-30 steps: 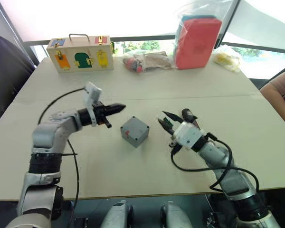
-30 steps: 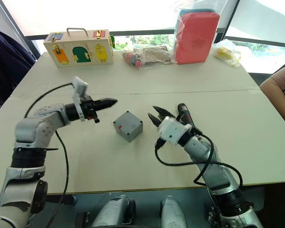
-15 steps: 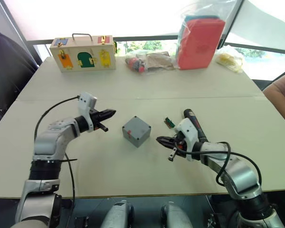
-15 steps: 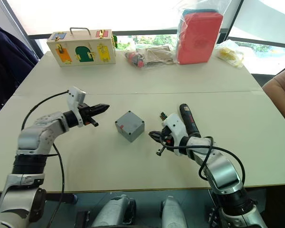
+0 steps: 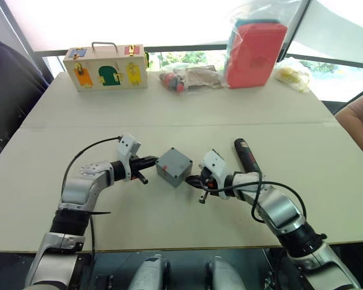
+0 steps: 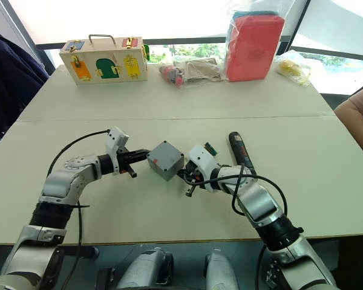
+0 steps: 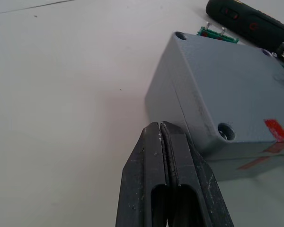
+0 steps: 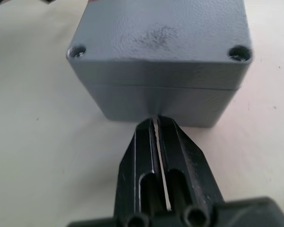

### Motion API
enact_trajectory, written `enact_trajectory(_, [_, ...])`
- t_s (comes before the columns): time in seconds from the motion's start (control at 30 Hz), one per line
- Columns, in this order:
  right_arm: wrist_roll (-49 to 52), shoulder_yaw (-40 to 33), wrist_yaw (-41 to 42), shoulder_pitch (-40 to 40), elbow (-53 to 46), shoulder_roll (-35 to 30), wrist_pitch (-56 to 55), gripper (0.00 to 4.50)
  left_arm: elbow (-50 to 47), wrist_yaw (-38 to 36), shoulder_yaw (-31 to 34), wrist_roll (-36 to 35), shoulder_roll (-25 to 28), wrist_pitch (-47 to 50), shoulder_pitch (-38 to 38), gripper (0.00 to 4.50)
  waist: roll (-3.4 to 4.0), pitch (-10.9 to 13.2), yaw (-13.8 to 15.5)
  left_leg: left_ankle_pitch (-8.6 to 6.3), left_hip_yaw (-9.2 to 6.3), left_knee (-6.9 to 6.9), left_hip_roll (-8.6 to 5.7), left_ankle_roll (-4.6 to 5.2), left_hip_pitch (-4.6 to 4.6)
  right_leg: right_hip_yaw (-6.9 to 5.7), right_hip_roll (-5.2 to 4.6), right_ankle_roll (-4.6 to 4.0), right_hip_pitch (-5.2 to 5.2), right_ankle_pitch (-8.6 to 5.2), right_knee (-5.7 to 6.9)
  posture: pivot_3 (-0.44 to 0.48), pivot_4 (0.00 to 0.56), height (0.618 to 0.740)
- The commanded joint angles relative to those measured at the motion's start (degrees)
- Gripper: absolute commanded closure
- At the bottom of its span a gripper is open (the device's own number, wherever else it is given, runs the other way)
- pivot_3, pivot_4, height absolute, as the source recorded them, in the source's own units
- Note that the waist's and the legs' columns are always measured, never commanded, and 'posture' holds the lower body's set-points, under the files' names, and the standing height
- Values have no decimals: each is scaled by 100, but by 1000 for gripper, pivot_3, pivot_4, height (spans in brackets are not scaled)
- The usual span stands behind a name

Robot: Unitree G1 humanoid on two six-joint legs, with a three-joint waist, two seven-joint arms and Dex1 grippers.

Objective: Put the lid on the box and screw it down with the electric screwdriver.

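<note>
The grey box point(image 5: 173, 170) stands mid-table with the lid point(image 8: 161, 28) sitting on top of it; corner screw holes show and a red mark crosses the seam. My left gripper point(image 5: 152, 161) is shut, its tip against the box's left side. From the other side my right gripper point(image 5: 191, 179) is also shut, tip touching the box wall just below the seam. The electric screwdriver point(image 5: 246, 156), black with red markings, lies flat on the table to the right of the box, behind my right forearm.
A small green strip point(image 6: 209, 147) lies between the box and the screwdriver. At the far edge stand a wooden box with coloured doors point(image 5: 106, 66), plastic bags point(image 5: 187, 77) and a red pack point(image 5: 254, 51). A person's arm point(image 5: 358, 118) shows at the right edge.
Both grippers have closed in on the box from either side, the left moving right and the right moving left, until their shut tips touch it. The box has stayed in place.
</note>
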Motion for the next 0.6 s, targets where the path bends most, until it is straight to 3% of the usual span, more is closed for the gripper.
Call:
enact_trajectory(0.03, [-67,-27,4,-175,26,141,-263,4421,-588,-178,-130,-141,104,212,149,4500,0,0,12,0,0,0,0,0,0,0,0,0,-4,0,-1,0,150,740])
enact_trajectory(0.37, [-41,-23,197,-112,-9,192,-346,4421,-1747,-69,16,-461,356,922,870,4500,2,1,-4,-2,-1,-3,1,0,0,1,-2,-1,-16,0,-2,0,150,740])
enact_trajectory(0.6, [-28,11,261,-83,-88,211,-291,4421,-1727,36,106,-419,354,1007,936,4500,3,2,0,-3,-2,-4,1,0,0,1,-2,-1,-18,0,-2,0,150,740])
